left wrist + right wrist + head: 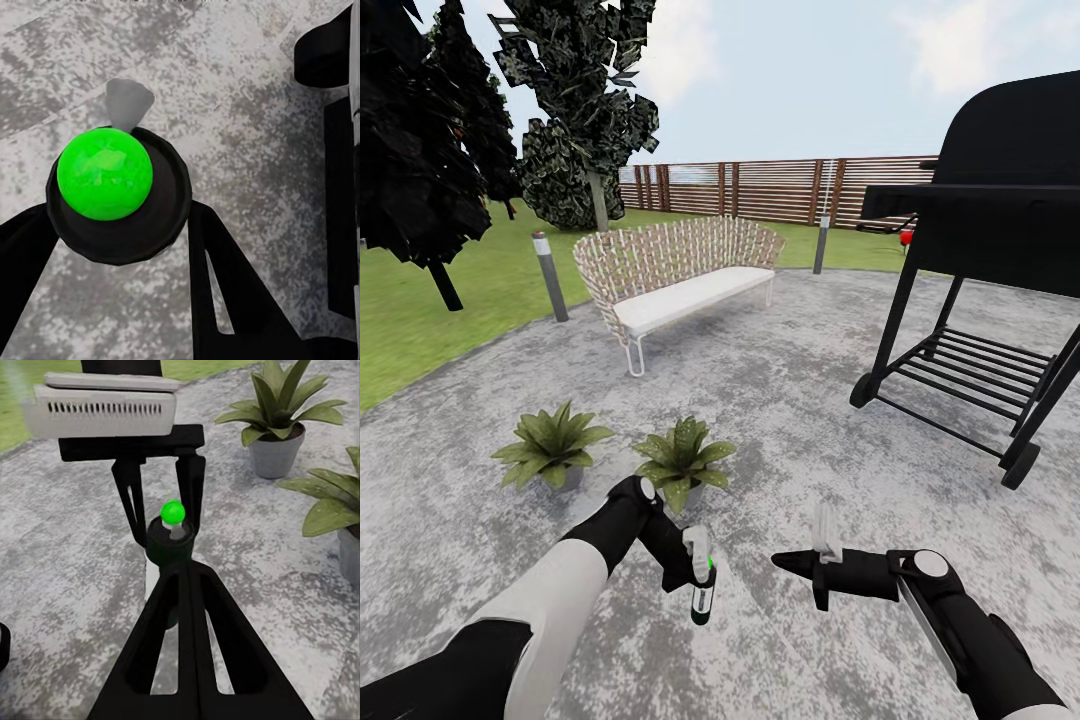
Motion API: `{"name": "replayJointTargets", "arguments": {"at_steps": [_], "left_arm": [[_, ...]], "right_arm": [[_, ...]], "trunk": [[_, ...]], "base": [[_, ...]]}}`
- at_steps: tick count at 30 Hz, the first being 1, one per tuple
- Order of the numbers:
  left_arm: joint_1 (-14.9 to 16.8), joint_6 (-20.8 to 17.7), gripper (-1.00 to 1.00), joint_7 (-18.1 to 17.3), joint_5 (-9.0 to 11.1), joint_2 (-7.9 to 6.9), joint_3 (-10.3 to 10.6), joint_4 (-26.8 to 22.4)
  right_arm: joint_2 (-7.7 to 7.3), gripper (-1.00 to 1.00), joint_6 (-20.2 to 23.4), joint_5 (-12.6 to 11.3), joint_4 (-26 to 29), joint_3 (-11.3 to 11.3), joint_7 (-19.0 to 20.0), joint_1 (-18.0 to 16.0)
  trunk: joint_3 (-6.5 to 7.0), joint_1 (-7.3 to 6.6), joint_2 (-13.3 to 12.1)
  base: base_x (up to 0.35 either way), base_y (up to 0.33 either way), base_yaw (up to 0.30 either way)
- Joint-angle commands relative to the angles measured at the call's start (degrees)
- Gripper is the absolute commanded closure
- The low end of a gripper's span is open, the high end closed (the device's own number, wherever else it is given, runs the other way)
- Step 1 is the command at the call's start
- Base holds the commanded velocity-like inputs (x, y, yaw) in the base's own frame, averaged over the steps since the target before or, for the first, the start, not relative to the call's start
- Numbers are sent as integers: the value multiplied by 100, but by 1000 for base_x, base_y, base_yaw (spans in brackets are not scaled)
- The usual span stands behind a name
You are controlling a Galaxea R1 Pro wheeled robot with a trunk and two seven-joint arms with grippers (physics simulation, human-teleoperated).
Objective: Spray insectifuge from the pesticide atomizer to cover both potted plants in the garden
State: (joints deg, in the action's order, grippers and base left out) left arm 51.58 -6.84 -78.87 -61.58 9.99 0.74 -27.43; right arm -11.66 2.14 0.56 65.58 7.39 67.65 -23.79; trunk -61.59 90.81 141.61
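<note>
We've got the atomizer (702, 585) pinched in our left gripper (695, 572), low centre of the frame; our right gripper (800, 563) hangs pressed together, empty. Just above, both potted plants (553, 445) wait on the paving (780, 380): pickup done, spraying remains.

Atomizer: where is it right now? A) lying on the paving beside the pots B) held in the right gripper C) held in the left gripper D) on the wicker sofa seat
C: the head view shows the atomizer clamped in the left gripper above the paving, near the potted plants; the right gripper is shut with nothing in it.
</note>
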Motion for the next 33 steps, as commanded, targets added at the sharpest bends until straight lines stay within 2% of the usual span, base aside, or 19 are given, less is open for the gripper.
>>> {"name": "replayJointTargets", "arguments": {"at_steps": [1,6,16,22,26,31,33], "left_arm": [[1,-53,100,-84,-18,1,8,-12],[1,90,100,-416,3,1,13,-263],[-9,109,100,-458,14,1,59,-265],[-16,95,100,-439,36,1,335,-263],[-16,102,100,-439,247,1,391,-263],[-16,104,100,-418,321,1,581,-265],[-18,104,100,-415,581,1,653,-267]], "right_arm": [[-5,100,23,5,2,2,11,-3],[-12,100,17,6,-1,-9,3,-3],[-10,100,23,6,-2,-10,2,-3],[0,100,27,0,7,1,-6,-3],[12,100,31,-7,15,9,-14,-3],[43,100,35,-10,16,16,-24,-3],[90,100,39,-5,16,17,-24,-3]], "trunk": [[-5,-1,2],[-5,-1,2],[-5,-1,2],[-5,-1,2],[-5,-1,2],[-5,-1,2],[-5,-1,2]], "base": [[0,0,0],[0,0,0],[0,0,0],[0,0,0],[0,0,0],[0,0,0],[0,0,0]]}}
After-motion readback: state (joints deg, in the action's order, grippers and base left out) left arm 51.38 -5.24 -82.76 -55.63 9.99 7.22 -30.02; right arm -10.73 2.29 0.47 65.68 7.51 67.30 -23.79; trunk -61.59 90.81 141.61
